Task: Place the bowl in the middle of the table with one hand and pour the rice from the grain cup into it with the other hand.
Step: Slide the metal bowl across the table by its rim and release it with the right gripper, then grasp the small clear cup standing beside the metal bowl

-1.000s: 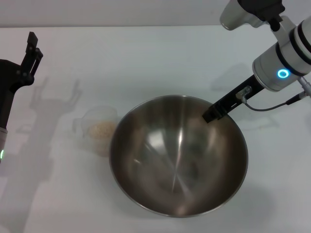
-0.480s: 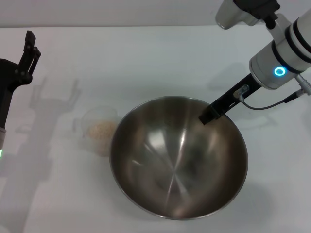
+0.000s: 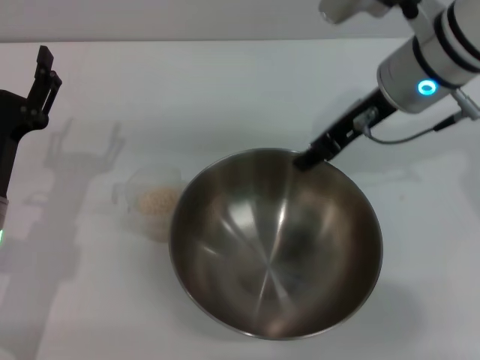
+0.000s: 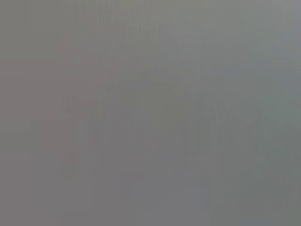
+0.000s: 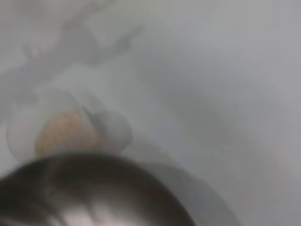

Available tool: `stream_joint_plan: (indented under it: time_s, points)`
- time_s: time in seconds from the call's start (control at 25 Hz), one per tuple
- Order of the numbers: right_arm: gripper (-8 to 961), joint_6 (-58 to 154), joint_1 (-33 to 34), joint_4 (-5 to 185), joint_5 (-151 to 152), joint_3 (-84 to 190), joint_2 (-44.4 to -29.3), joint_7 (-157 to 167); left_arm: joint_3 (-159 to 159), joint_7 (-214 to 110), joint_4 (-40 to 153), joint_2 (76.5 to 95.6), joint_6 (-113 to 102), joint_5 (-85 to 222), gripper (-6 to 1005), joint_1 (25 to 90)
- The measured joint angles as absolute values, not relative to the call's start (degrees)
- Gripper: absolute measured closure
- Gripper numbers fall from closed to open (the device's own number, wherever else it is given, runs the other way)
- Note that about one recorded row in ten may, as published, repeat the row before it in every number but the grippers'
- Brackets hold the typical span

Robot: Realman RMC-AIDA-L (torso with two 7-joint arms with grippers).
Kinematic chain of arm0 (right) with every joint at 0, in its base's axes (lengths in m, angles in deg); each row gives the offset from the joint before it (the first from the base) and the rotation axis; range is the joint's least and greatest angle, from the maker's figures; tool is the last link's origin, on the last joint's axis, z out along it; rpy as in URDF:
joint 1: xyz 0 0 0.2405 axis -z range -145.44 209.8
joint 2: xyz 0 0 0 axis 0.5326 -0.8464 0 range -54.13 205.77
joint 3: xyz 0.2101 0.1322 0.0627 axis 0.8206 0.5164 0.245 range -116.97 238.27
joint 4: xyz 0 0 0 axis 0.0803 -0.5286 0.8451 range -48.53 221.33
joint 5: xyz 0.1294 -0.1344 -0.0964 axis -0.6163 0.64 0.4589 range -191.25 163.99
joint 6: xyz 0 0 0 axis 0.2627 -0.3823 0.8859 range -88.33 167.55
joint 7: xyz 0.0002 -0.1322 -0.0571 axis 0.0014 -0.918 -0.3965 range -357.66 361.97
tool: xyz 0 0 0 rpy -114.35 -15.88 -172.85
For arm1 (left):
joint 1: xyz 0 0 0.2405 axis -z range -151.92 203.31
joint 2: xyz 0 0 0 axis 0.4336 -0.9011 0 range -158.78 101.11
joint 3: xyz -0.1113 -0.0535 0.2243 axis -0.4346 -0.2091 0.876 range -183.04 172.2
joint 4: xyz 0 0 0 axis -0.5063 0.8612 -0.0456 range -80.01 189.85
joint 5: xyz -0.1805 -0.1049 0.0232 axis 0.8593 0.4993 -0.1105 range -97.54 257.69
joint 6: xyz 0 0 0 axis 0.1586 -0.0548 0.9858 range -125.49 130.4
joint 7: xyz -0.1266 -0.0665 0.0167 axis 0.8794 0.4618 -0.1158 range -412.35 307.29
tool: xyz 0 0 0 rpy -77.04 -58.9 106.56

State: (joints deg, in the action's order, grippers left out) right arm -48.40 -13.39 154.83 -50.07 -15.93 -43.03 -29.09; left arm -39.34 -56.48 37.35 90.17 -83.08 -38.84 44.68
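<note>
The steel bowl [image 3: 274, 244] rests on the white table [image 3: 225, 90] at mid front, empty inside. The clear grain cup [image 3: 152, 201] with rice [image 3: 156, 199] stands just left of the bowl, close to its rim. My right gripper [image 3: 306, 159] hangs at the bowl's far rim, one black finger showing, not gripping the bowl. My left gripper [image 3: 45, 75] is open and empty, raised at the far left, away from the cup. The right wrist view shows the cup [image 5: 33, 127], the rice [image 5: 63, 132] and the bowl's rim [image 5: 94, 183]. The left wrist view shows only plain grey.
The grippers' shadows fall on the table behind the cup and near the right arm. Nothing else stands on the table.
My right gripper has drawn back and to the left, from inside the bowl to its far rim. The bowl, the cup and the left arm have stayed put.
</note>
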Motion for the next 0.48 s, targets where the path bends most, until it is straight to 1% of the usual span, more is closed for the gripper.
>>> stream_joint_plan:
  time_s: [0.2,0.28,0.44,0.48]
  points:
    - [503,-45.3,-14.1,159.2,-48.8,-15.9,-43.02,-29.0,-39.3,-56.5,37.6,90.1,-83.4,-38.8,193,44.6]
    - [503,-43.9,-13.9,160.4,-48.6,-15.9,-43.06,-29.0,-39.3,-56.5,37.7,90.09,-83.6,-38.8,193,44.6]
    - [504,-36.0,-11.5,165.4,-48.6,-16.6,-43.25,-30.9,-39.4,-56.5,37.8,90.08,-84.3,-38.7,193,44.3]
    - [504,-30.6,-9.2,168.2,-48.8,-18.2,-43.29,-32.1,-39.5,-56.5,37.8,90.08,-84.5,-38.7,194,44.2]
